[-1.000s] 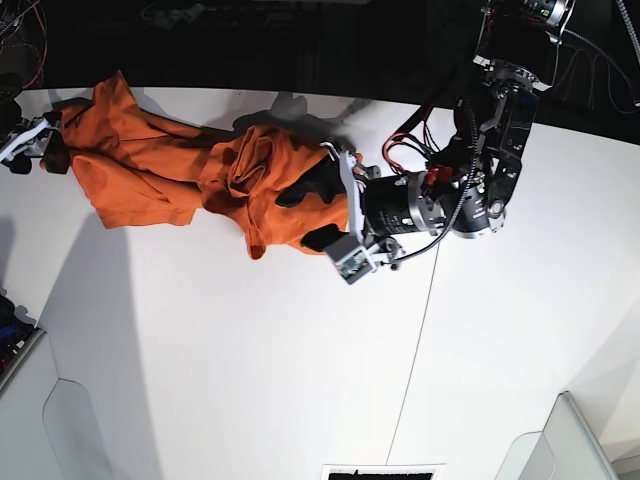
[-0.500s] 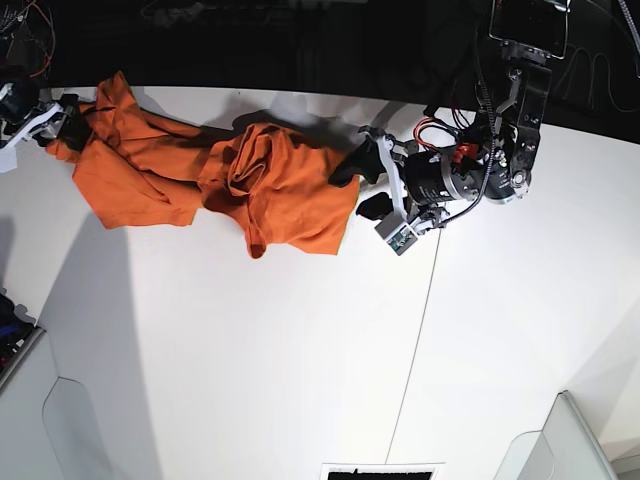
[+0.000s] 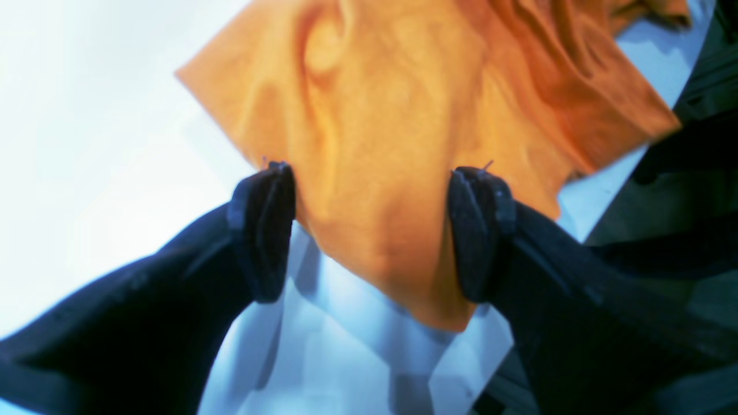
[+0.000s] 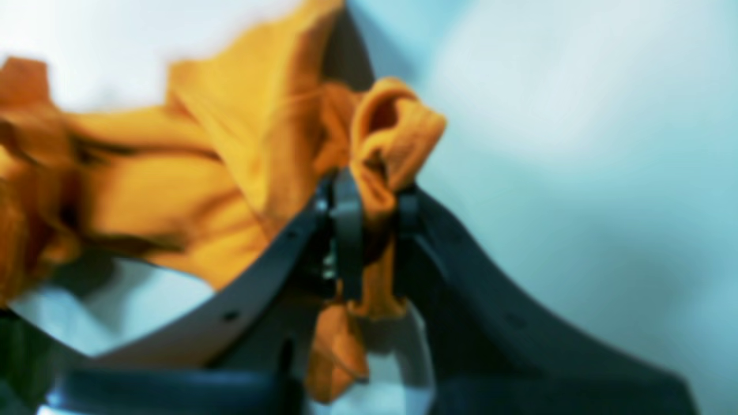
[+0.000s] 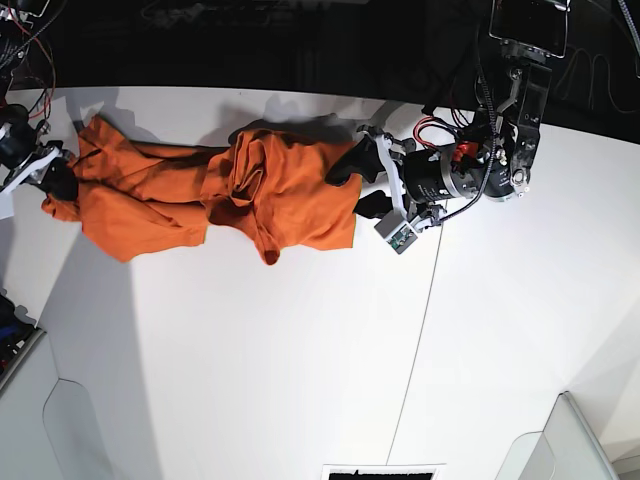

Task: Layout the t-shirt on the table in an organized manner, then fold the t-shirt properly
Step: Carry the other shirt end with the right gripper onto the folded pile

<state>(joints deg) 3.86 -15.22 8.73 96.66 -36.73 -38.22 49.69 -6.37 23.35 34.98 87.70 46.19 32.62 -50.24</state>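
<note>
The orange t-shirt (image 5: 290,190) lies crumpled in a long strip along the far side of the white table (image 5: 300,350). My right gripper (image 5: 60,182) is at the strip's left end. In the right wrist view this gripper (image 4: 372,230) is shut on a bunched fold of the t-shirt (image 4: 190,173). My left gripper (image 5: 358,187) is at the strip's right edge. In the left wrist view it (image 3: 372,230) stands open, and a corner of the t-shirt (image 3: 392,115) lies flat on the table between its dark fingers (image 3: 262,230).
A thin dark seam (image 5: 420,330) runs across the table on the right. Pale bins stand at the near left corner (image 5: 60,430) and near right corner (image 5: 560,440). The table's far edge (image 5: 300,90) meets a dark background close behind the shirt.
My right gripper has shut on the shirt's left end. My left gripper came lower at the shirt's right edge, still open.
</note>
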